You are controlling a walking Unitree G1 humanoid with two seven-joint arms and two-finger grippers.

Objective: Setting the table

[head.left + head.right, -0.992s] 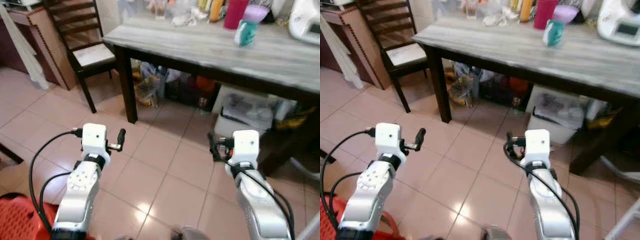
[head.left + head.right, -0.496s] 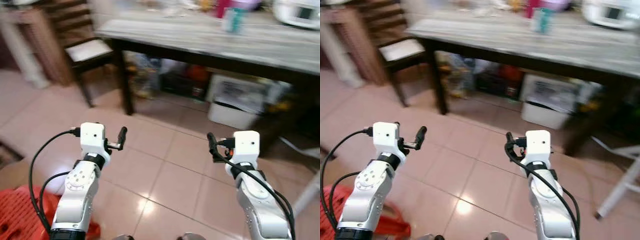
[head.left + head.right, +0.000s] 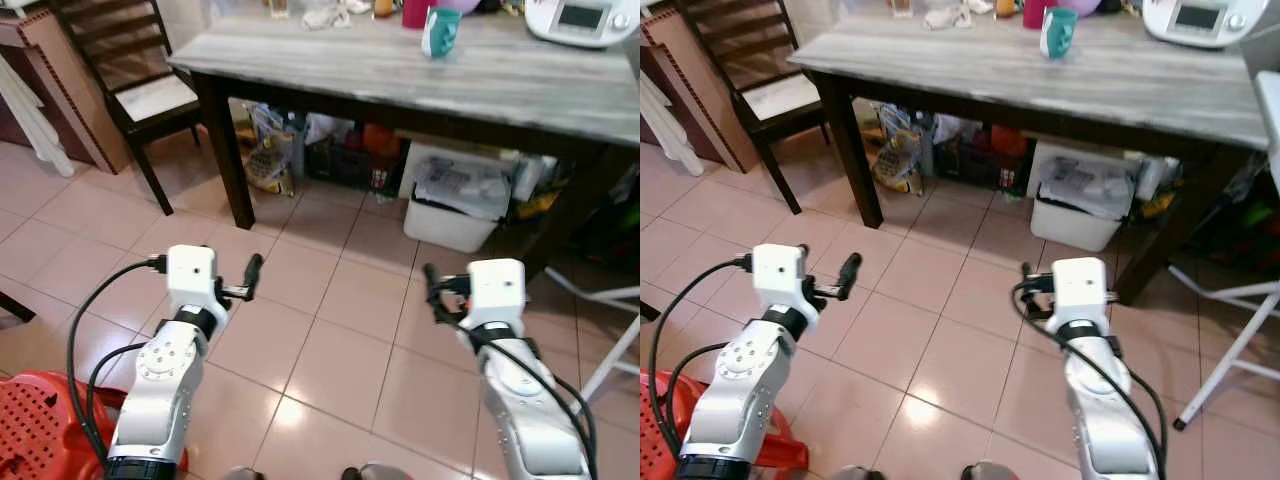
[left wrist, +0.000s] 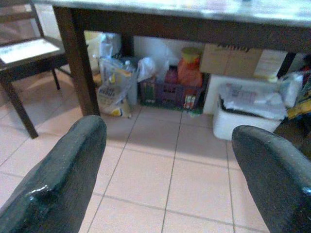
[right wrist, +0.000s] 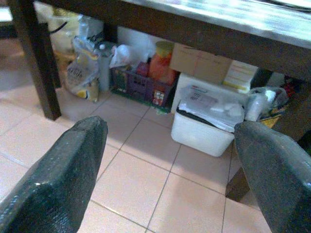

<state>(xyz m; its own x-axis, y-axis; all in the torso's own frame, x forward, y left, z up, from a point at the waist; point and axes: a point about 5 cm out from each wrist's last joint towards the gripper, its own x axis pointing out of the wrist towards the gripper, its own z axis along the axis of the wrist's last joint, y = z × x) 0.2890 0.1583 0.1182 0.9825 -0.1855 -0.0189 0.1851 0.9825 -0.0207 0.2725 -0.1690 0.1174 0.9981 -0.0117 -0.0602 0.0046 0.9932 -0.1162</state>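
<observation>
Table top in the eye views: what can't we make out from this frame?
- Far side of the table: items behind the teal mug are cut off by the top edge.
- White appliance: top cropped, display too small to read.
- Under the table: bags and the white bin are shadowed, contents unclear.
- Chair: back cropped.

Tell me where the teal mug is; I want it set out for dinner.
In the head views, the teal mug stands on the grey wooden table ahead, toward its far side near the middle, just in front of a pink cup and left of a white appliance.
</observation>
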